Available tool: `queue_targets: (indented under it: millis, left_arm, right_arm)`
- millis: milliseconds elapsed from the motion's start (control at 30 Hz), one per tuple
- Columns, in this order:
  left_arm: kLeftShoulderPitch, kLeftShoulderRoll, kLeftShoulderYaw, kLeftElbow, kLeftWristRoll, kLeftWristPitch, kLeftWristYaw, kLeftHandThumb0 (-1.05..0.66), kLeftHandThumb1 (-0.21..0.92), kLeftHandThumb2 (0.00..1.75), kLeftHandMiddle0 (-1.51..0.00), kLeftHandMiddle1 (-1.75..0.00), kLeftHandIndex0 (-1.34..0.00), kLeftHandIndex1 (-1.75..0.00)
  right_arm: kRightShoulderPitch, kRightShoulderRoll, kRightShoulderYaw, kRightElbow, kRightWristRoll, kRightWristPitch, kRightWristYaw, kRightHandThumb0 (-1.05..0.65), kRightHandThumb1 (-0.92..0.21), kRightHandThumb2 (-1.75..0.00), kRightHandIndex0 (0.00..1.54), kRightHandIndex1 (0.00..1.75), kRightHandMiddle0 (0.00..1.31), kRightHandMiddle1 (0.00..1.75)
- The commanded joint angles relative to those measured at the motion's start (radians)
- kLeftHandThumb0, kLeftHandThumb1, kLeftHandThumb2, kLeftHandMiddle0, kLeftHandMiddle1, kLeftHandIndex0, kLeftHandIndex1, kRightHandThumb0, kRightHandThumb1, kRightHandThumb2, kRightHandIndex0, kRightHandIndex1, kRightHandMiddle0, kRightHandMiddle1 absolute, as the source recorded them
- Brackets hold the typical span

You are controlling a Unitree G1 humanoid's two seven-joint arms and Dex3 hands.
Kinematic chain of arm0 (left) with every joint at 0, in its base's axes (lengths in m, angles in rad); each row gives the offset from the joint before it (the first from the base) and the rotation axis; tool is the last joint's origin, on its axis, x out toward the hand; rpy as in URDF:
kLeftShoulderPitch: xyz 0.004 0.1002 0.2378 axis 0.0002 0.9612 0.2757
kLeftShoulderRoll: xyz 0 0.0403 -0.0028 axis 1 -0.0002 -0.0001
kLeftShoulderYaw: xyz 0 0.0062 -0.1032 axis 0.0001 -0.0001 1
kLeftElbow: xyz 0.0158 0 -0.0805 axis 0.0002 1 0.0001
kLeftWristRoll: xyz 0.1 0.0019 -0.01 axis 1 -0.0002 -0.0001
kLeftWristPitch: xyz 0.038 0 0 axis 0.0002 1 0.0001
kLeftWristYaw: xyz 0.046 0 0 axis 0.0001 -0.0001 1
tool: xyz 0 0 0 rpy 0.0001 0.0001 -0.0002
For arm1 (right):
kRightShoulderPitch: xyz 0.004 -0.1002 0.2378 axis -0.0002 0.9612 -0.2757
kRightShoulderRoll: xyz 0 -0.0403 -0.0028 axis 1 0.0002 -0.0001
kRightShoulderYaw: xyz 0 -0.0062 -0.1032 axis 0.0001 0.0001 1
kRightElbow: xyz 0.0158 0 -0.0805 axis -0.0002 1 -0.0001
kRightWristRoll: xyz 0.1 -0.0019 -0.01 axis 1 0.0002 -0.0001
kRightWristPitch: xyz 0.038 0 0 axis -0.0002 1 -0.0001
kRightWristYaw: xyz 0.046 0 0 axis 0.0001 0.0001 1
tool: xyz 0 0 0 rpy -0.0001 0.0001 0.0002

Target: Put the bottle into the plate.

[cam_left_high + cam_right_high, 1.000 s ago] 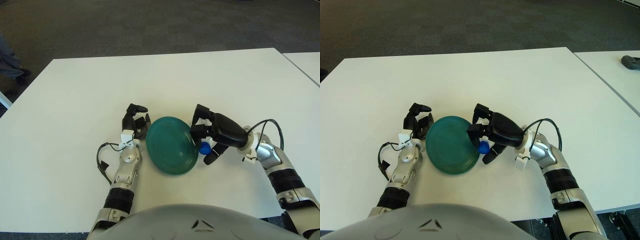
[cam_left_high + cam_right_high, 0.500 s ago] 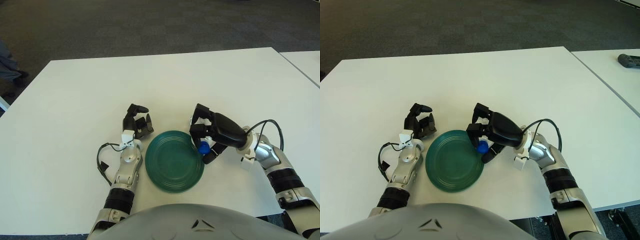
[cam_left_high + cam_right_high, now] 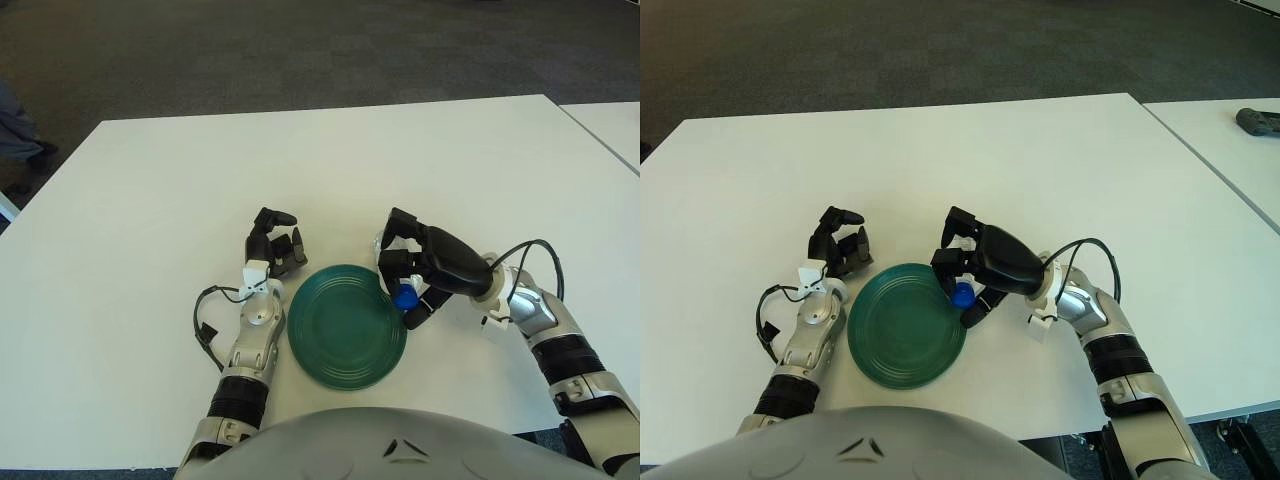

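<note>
The 1 smooth white desk (image 3: pixel 150 200) carries everything. On it lies 1 round green plate (image 3: pixel 345 328), glossy, with ringed grooves. My right hand (image 3: pixel 432 266) sits at the plate's right rim, its black fingers clamped on 1 clear bottle (image 3: pixel 395 268) with a blue cap (image 3: pixel 405 297). My left hand (image 3: pixel 273 243), fingers curled together and holding nothing, shows just left of the plate.

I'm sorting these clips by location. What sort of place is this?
Probably an office or lab: plain white tables pushed together, dark carpet-tile floor, and a seated person's leg at the far left edge.
</note>
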Motion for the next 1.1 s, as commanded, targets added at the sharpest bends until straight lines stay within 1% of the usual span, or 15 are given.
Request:
queue_targets:
  millis: [0, 167, 267, 367, 533, 733, 900, 1067]
  left_arm:
    - [-0.001, -0.066, 0.0, 0.011, -0.004, 0.003, 0.01, -0.45, 0.43, 1.18, -1.27, -1.75, -0.53, -1.75]
    - [-0.004, -0.068, -0.001, 0.015, -0.008, 0.002, 0.007, -0.45, 0.42, 1.18, -1.27, -1.75, -0.53, -1.75]
    - [-0.006, -0.069, -0.002, 0.017, -0.007, 0.002, 0.009, -0.45, 0.42, 1.18, -1.27, -1.75, -0.53, -1.75]
    - [-0.009, -0.072, -0.002, 0.019, -0.007, 0.002, 0.012, -0.45, 0.42, 1.18, -1.26, -1.75, -0.53, -1.75]
    - [-0.012, -0.073, -0.004, 0.023, -0.008, 0.002, 0.016, -0.45, 0.42, 1.19, -1.26, -1.75, -0.54, -1.75]
    - [-0.012, -0.073, -0.005, 0.021, -0.01, 0.001, 0.015, -0.45, 0.42, 1.19, -1.26, -1.75, -0.54, -1.75]
    - [-0.012, -0.071, -0.006, 0.021, -0.013, 0.0, 0.013, -0.45, 0.42, 1.19, -1.25, -1.75, -0.53, -1.75]
    - [-0.021, -0.071, -0.003, 0.035, -0.011, -0.015, 0.017, -0.45, 0.42, 1.18, -1.26, -1.75, -0.53, -1.75]
  right_arm:
    - [-0.029, 0.003, 0.002, -0.009, -0.012, -0.012, -0.014, -0.44, -0.64, -0.93, 1.3, 1.75, 1.02, 1.75]
    - [-0.034, 0.001, 0.014, -0.027, -0.013, -0.011, -0.01, -0.42, -0.61, -0.95, 1.28, 1.75, 1.01, 1.75]
    - [-0.034, 0.0, 0.015, -0.03, -0.017, -0.011, -0.011, -0.39, -0.57, -1.01, 1.27, 1.75, 1.01, 1.75]
    - [-0.024, 0.009, 0.008, -0.047, -0.032, -0.005, -0.017, -0.35, -0.51, -1.07, 1.26, 1.75, 1.01, 1.75]
    - [-0.014, 0.01, -0.002, -0.066, -0.052, 0.003, -0.026, -0.26, -0.38, -1.22, 1.23, 1.75, 0.98, 1.75]
    - [-0.003, 0.009, -0.002, -0.091, -0.068, 0.024, -0.032, -0.19, -0.28, -1.32, 1.19, 1.75, 0.97, 1.75]
    - [0.004, 0.007, -0.001, -0.109, -0.079, 0.041, -0.034, -0.18, -0.25, -1.35, 1.18, 1.75, 0.98, 1.75]
    - [0.007, 0.003, 0.002, -0.118, -0.091, 0.051, -0.04, -0.19, -0.25, -1.34, 1.19, 1.75, 1.0, 1.75]
